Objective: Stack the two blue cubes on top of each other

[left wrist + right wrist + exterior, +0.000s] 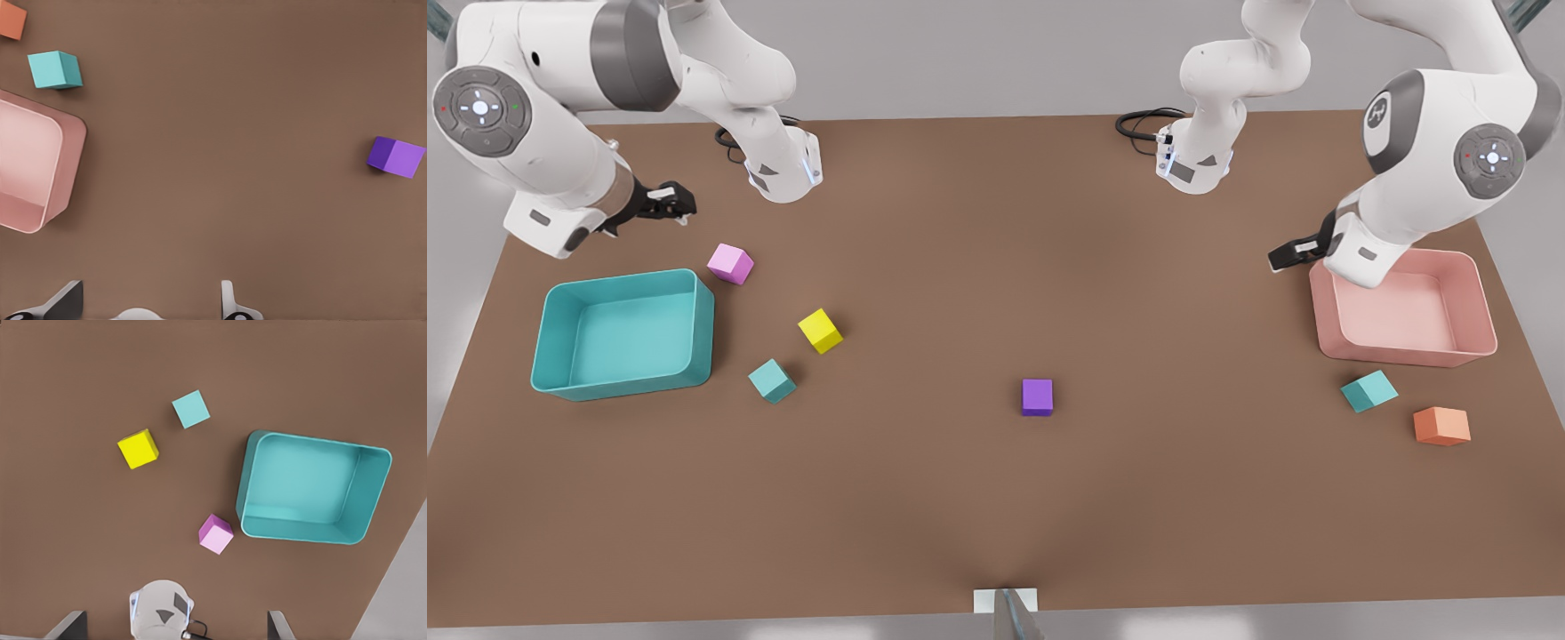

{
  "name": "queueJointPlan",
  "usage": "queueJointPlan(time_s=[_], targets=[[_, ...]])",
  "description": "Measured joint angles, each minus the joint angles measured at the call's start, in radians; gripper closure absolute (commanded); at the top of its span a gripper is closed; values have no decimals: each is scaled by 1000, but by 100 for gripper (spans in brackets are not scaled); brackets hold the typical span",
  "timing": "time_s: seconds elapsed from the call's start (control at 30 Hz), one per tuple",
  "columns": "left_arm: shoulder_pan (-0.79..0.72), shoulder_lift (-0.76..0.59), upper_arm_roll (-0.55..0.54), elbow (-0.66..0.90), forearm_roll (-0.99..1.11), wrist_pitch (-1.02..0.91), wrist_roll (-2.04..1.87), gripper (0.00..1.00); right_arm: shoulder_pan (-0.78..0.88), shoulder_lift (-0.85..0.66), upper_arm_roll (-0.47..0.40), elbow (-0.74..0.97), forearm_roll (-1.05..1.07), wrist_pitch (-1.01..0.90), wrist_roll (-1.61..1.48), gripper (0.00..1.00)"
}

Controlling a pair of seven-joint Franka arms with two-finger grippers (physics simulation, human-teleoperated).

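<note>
Two small teal cubes lie far apart on the brown table. One teal cube [772,380] [191,409] sits near the teal bin on the front view's left. The other teal cube [1368,391] [55,69] rests in front of the pink bin on the front view's right. My right gripper [671,203] [173,620] hovers open and empty behind the teal bin, well clear of the first cube. Beside the pink bin's far corner, my left gripper [1285,258] [150,293] hangs open, holding nothing, apart from the second cube.
The teal bin [623,378] and the pink bin [1405,354] stand at opposite sides. A pink cube [730,263] and a yellow cube [820,330] lie near the first teal cube. A purple cube [1037,396] sits mid-table and an orange cube [1441,426] beside the second.
</note>
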Motion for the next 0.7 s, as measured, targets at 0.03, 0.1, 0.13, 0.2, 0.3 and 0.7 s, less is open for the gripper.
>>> queueJointPlan(time_s=[0.03, 0.1, 0.13, 0.2, 0.3, 0.7], targets=[[-5, 0, 0, 0, 0, 1, -4, 0, 1, 1, 0, 1, 0, 2, -2, 0], [-15, 0, 0, 0, 0, 3, -12, 0, 1, 8, 0, 3, 0, 4, -5, 0], [-19, 1, -1, 0, 0, 3, -16, 0, 2, 33, 2, -2, -2, 6, -6, 0], [-28, 21, -5, 0, 1, -3, -22, 0, -13, 196, 3, -8, -6, 37, -14, 0], [-59, 48, -9, 1, 3, -10, -31, 0, -115, 385, 2, -13, -15, 130, -74, 0], [-130, 113, -3, 47, 8, -6, -52, 0, -195, 345, 10, -592, 27, 847, -397, 0]])
